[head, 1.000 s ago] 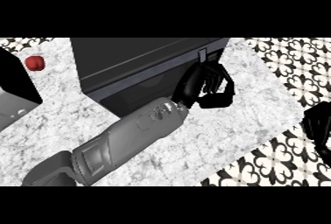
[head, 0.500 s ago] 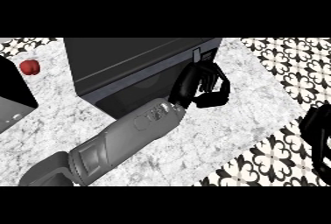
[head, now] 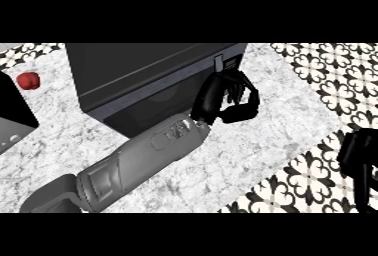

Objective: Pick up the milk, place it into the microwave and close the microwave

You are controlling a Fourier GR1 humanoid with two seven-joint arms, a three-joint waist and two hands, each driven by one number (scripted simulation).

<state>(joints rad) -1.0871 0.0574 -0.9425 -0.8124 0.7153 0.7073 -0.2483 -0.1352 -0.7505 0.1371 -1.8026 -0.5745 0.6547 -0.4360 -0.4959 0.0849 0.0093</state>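
The dark microwave [head: 133, 70] stands at the top middle of the counter, its front face turned toward me and looking closed. My left hand [head: 221, 97] rests against the front's right end, just below the control strip, with loosely bent fingers holding nothing. The grey left forearm runs up to it from the lower left. My right hand [head: 358, 155] hangs open at the view's right edge, over the patterned floor and away from the microwave. No milk shows anywhere in the view.
A small red object [head: 28, 80] lies on the marble counter [head: 273, 130] at the left. A black block [head: 15, 107] sits at the left edge. Patterned floor tiles [head: 332, 80] lie beyond the counter's right edge.
My left hand has stayed at the microwave's front right end, shifting only slightly. The right hand has sunk a little lower at the right edge.
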